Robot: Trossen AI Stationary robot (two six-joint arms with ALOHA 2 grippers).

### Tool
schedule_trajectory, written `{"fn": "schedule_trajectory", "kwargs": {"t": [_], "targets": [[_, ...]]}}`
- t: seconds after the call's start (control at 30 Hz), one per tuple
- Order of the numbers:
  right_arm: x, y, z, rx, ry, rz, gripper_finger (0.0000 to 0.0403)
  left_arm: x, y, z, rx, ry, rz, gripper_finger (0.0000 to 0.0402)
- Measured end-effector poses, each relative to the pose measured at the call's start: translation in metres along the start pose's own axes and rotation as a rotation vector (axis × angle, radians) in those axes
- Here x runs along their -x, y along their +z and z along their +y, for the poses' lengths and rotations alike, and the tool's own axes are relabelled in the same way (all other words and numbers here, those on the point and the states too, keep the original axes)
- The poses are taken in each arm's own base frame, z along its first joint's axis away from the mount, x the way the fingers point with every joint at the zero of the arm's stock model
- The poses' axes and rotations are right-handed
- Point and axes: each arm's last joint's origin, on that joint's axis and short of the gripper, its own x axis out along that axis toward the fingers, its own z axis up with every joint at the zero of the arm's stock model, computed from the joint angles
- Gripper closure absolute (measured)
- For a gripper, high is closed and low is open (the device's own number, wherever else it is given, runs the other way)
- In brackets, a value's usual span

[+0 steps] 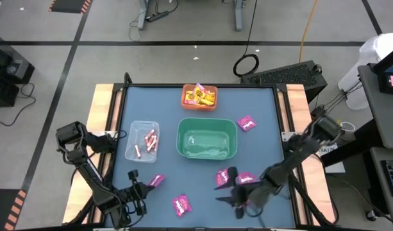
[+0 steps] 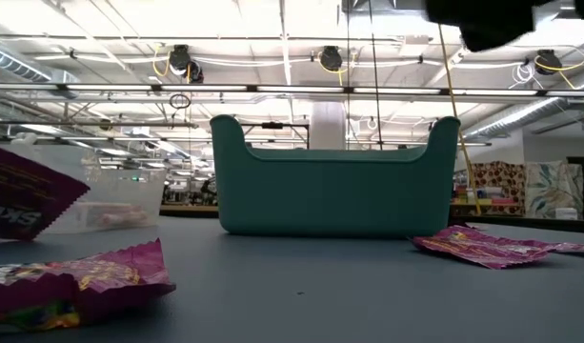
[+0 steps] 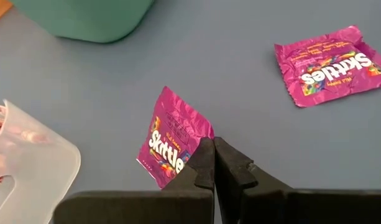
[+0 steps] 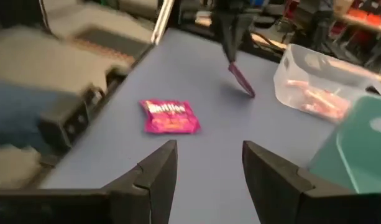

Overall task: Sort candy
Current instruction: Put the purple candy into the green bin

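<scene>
Two dark jointed arms, each ending in a black two-fingered claw (image 4: 206, 165).

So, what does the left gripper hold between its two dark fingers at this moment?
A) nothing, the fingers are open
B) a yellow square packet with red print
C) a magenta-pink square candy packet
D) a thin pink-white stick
C: in the left wrist view the left gripper is closed on a corner of the magenta-pink square candy packet, and the high view shows the same packet at its tip.

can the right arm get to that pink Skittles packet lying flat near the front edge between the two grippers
Probably yes. The right gripper is open and faces the flat packet across bare table. The left gripper, shut on another packet, sits off to one side.
</scene>
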Motion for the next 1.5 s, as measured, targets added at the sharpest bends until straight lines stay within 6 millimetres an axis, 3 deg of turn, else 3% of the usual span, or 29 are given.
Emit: {"fn": "schedule_trajectory", "kwargs": {"t": [0.2, 0.5, 0.77, 1.03, 1.23, 1.5], "targets": [[-0.066, 0.021, 0.013, 0.11, -0.128, 0.04, 0.0232, -0.001, 0.0, 0.0, 0.002, 0.001, 0.002, 0.0401], [-0.163, 0.039, 0.0, 0.162, -0.186, 0.2, 0.0214, 0.0, 0.0, 0.0, 0.002, -0.002, 0.006, 0.0401], [-0.22, 0.042, -0.015, 0.259, -0.255, 0.315, 0.0188, 0.0, 0.0, 0.0, 0.002, -0.01, 0.03, 0.0402], [-0.251, 0.028, -0.03, 0.358, -0.265, 0.356, 0.0207, 0.0, 0.0, -0.003, 0.004, -0.028, 0.028, 0.0402], [-0.257, 0.025, -0.045, 0.339, -0.22, 0.359, 0.0236, 0.0, 0.001, -0.005, -0.018, -0.049, 0.021, 0.0402], [-0.259, 0.024, -0.047, 0.345, -0.189, 0.356, 0.0318, 0.0, 0.001, -0.005, -0.021, -0.048, 0.021, 0.0402]]}}
